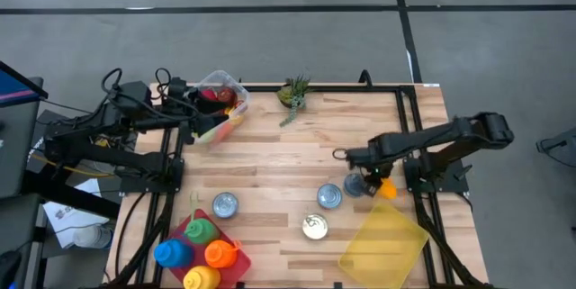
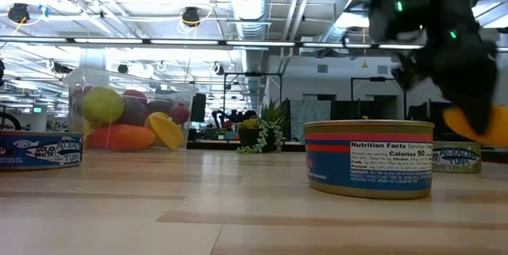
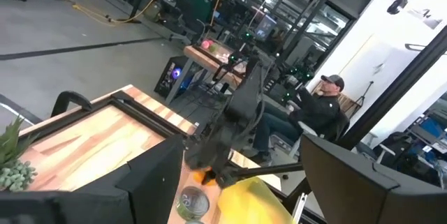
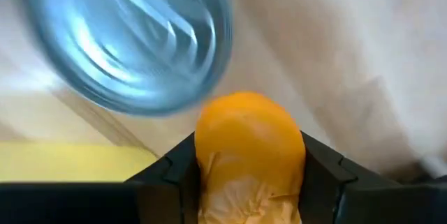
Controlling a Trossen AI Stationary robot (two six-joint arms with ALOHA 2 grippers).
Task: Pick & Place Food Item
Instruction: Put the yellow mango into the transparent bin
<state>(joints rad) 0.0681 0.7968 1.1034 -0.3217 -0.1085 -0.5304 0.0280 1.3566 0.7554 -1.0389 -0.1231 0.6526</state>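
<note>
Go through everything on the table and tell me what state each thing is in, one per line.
right hand: closing around the orange food item
orange food item: between the right hand's fingers, beside a can
left hand: open, high up near the clear container
clear container: upright, fruit inside
yellow tray: flat on the table, nothing in it
four cans: upright
small plant: upright at the far edge

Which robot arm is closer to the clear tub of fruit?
Left. The left gripper hovers high up near the fruit tub; the right gripper is across the table, around an orange food item.
</note>
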